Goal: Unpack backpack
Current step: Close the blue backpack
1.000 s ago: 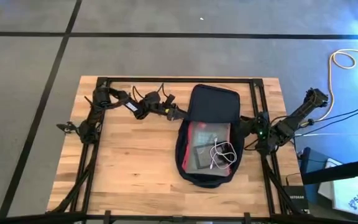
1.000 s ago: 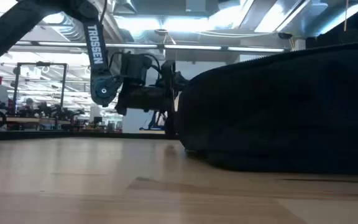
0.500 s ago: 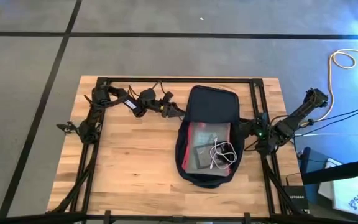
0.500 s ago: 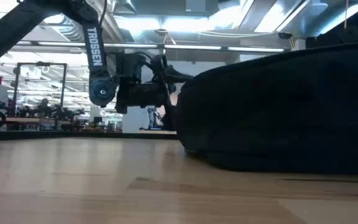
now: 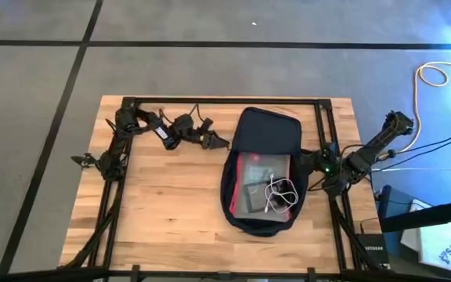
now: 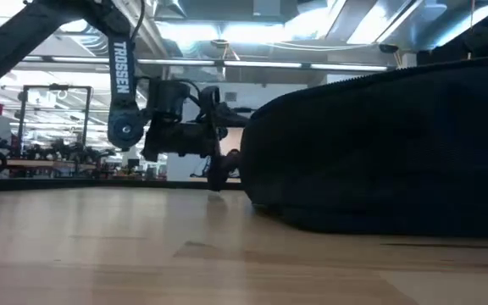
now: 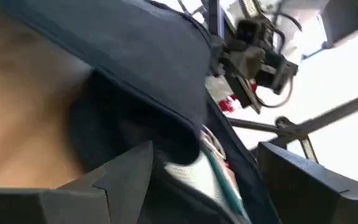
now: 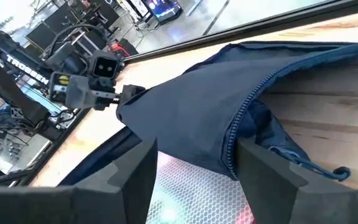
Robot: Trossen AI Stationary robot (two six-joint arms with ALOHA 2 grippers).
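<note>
Backpack point(image 5: 266, 133), one only, lies open at the centre-right of the wooden tabletop point(image 5: 163, 204), its dark navy flap thrown back toward the far edge. Going from the left: the left gripper point(image 5: 224, 143) hangs just beside the flap's left edge, low over the tabletop, its two fingers spread and holding nothing; the left wrist view looks between them at the navy fabric. Inside the open bag lie one clear red-edged pouch point(image 5: 250, 168), one dark flat tablet-like item point(image 5: 255, 196) and one coiled white cable point(image 5: 282, 194). At the bag's right side sits the right gripper point(image 5: 302, 160), close to the rim; its two fingers stand apart with nothing between them in the right wrist view.
</note>
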